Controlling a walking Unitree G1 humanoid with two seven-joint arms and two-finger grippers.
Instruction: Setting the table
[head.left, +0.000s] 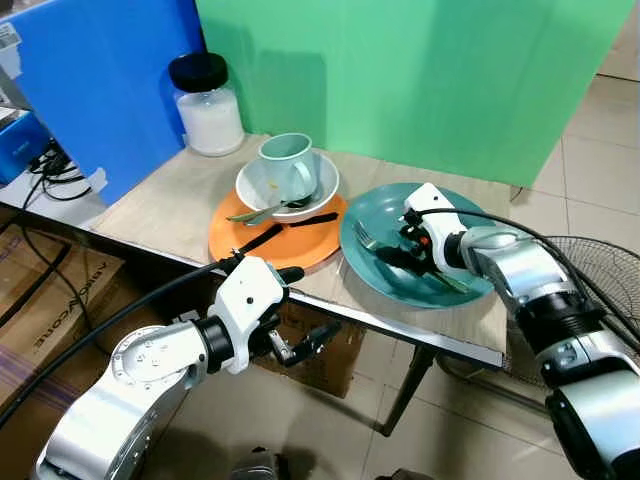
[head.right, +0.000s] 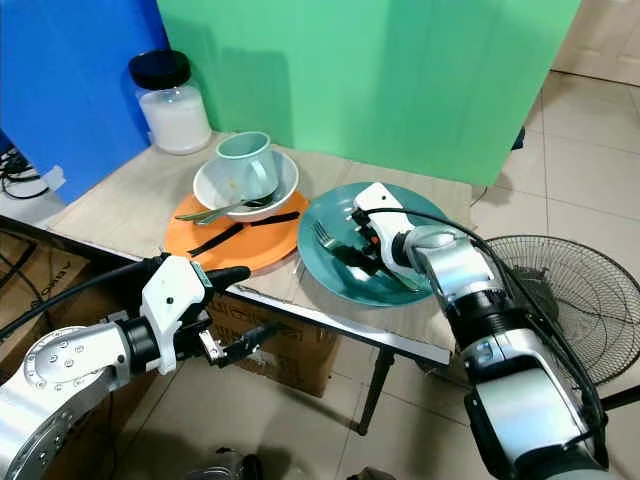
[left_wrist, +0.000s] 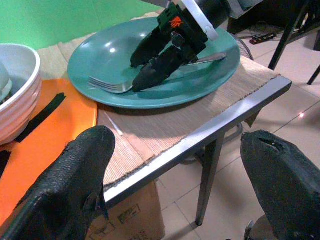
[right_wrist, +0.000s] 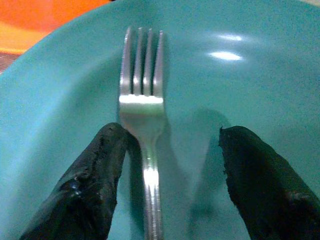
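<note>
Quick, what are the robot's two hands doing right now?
Left tool: open, holding nothing, just off the table edge.
Right tool: open, fingers either side of the fork on the teal plate, not gripping yet.

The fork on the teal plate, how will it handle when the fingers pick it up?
The fork looks like thin polished metal, so probably stiff, light and slippery. It lies flat on the glossy plate, so it may slide as the open right gripper closes.

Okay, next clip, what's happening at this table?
The right gripper is down in the teal plate, fingers open around the handle of a fork lying there, not yet closed. The left gripper hangs open just off the table edge. A cup sits in a white bowl on an orange plate.
</note>
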